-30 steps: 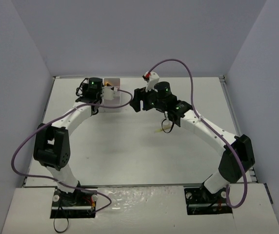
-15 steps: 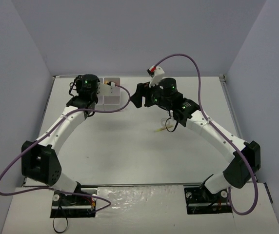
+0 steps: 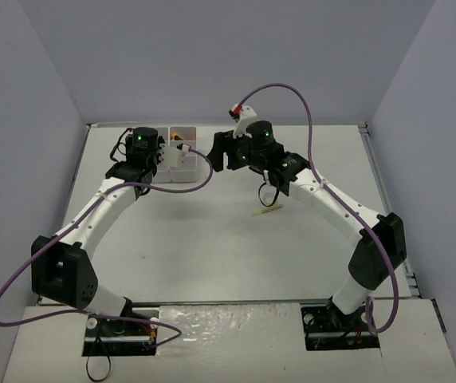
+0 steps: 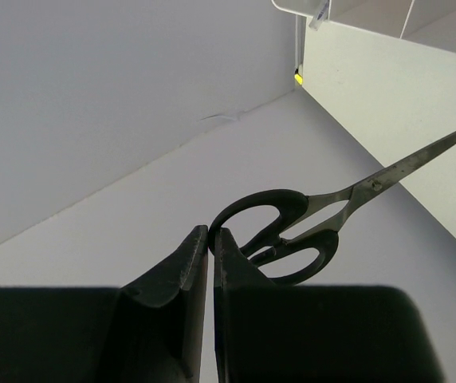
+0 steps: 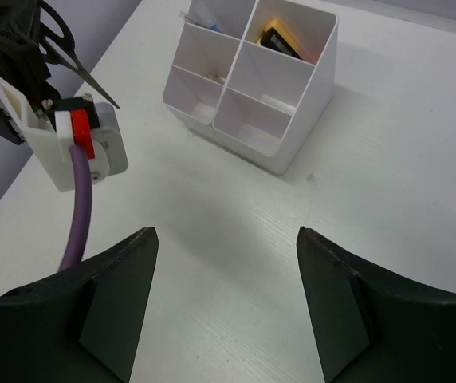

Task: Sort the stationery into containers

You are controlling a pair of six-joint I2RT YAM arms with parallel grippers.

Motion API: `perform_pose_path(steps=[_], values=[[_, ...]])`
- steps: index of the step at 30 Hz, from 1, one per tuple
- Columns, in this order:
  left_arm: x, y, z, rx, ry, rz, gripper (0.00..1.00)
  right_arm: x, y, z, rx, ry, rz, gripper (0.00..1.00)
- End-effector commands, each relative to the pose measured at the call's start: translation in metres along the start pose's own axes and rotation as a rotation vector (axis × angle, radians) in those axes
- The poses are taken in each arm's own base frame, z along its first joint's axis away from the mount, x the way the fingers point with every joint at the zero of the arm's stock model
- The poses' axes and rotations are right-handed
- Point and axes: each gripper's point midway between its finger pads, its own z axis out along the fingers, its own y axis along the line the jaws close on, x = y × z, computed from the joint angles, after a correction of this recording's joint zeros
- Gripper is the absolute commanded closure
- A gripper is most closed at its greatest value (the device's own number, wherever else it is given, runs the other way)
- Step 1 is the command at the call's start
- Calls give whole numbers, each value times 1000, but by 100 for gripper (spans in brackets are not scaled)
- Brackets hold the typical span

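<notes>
Lying nearest on the white surface is a slender yellow pen-like item — farther out, the right end effector hangs spread above the surface, facing the white plastic six-compartment container. Beside that container the left end effector is pressed together on a handle ring of the black-handled metal scissors, blades aimed toward it — one far compartment holds a yellow-and-black item.

Scissors: matt metal blades; containers: smooth white plastic, probably.
</notes>
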Motion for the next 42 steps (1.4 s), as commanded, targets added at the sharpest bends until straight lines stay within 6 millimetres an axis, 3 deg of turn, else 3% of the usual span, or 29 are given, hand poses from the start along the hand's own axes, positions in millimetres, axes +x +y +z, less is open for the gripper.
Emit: perform_pose_path(steps=[1,3,7,13,15,19,22,26,30,35,42], values=[[10,45,-10,-75,-16,-49,100,-82,22,-6,-75,-195,-67,32],[10,45,-10,-59,-23,-32,100,-84,21,0,-74,-197,-92,32],[4,37,1,-4,-57,56,100,-117,20,17,-89,-256,-206,30],[-2,56,42,-66,-87,46,100,-122,-23,53,-69,-257,-271,30],[-3,65,58,-122,-74,35,100,-124,-43,56,-28,-284,-220,30],[1,71,63,-130,-46,-12,100,-132,-58,54,22,-323,-100,30],[11,64,70,-73,5,-88,100,-124,-75,58,65,-309,47,30],[19,72,76,-97,28,-130,100,-100,-91,75,102,-252,61,31],[20,71,78,-120,41,-103,100,-88,-109,82,163,-218,66,31],[17,53,71,-70,11,-79,100,-81,-122,80,213,-210,94,31],[7,33,81,-29,-29,-110,100,-77,-124,75,241,-214,159,31]])
